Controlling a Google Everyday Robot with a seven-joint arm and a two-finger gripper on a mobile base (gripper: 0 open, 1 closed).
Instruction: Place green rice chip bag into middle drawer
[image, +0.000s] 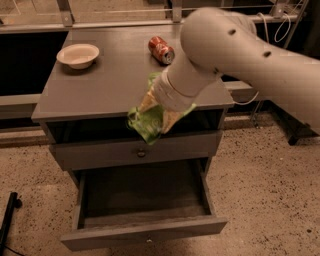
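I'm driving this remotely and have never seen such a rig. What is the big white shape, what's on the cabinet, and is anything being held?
There is one camera view, looking down on a grey cabinet. The big white shape is the robot's single arm. Its hand is at the cabinet's front edge, above the open middle drawer. It is closed on the green rice chip bag, which hangs in front of the shut drawer with the round knob. On the cabinet top are a cream bowl at the back left and a red soda can lying on its side.
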